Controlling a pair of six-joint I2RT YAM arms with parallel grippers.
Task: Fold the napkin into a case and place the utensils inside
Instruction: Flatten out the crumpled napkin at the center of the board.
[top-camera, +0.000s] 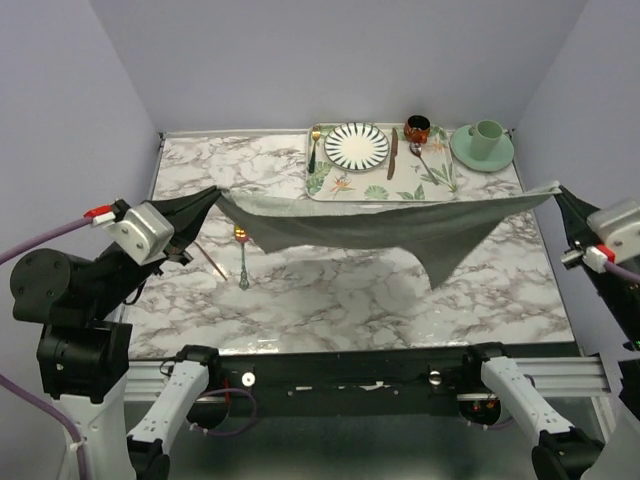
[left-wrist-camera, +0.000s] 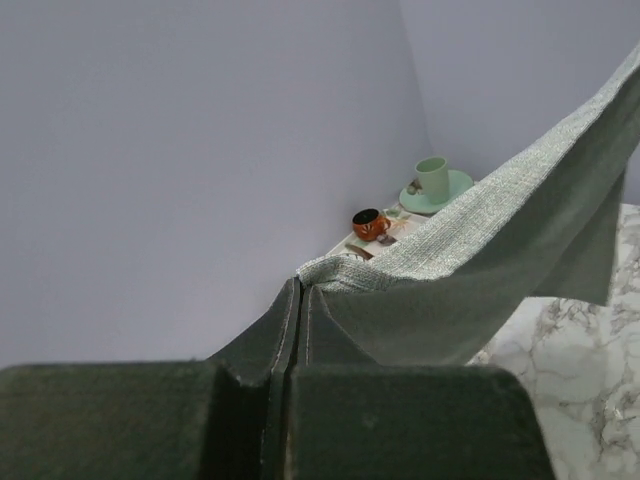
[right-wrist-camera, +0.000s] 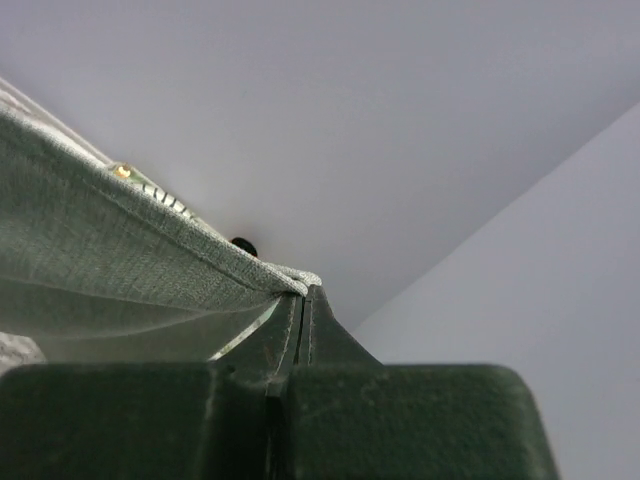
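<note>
You are pinching the napkin (top-camera: 370, 228) at two corners, left gripper (top-camera: 212, 196) and right gripper (top-camera: 556, 190) both clamping cloth, its top edge stretching taut above the table (top-camera: 330, 300). One loose corner is hanging low on your right. The spoon (top-camera: 243, 262) and thin stick are lying near its left end, with open marble showing in front

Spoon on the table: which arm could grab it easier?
Left, probably: the spoon lies near the left end effector; the right end effector is far across. Both grip the napkin now.
</note>
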